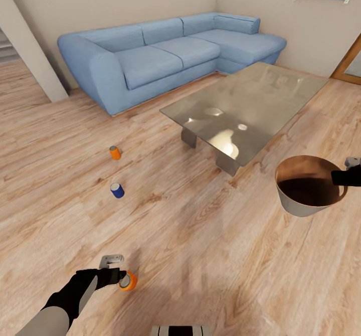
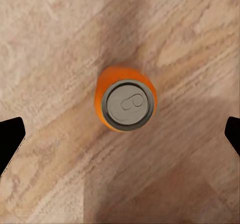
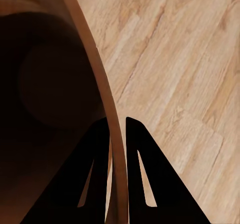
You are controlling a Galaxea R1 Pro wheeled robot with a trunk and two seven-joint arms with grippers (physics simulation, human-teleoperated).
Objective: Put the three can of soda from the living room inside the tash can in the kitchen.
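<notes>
While all three cans remain out on the living-room floor (image 1: pixel 210 256), the task looks barely begun: nothing lies in the trash can (image 1: pixel 301 203), and the kitchen trip is still ahead. The near orange can (image 1: pixel 128 281) stands at about seven o'clock in the head view, the blue can (image 1: pixel 117 190) and far orange can (image 1: pixel 115 152) beyond it toward ten o'clock, left of the glass coffee table (image 1: pixel 281 90). The left gripper (image 1: pixel 119 273) hangs over the near can, its fingers (image 2: pixel 10 141) spread wide, well clear of the can. The right gripper (image 3: pixel 116 134) has its fingers pinched on the trash can's rim at three o'clock, holding it aloft.
</notes>
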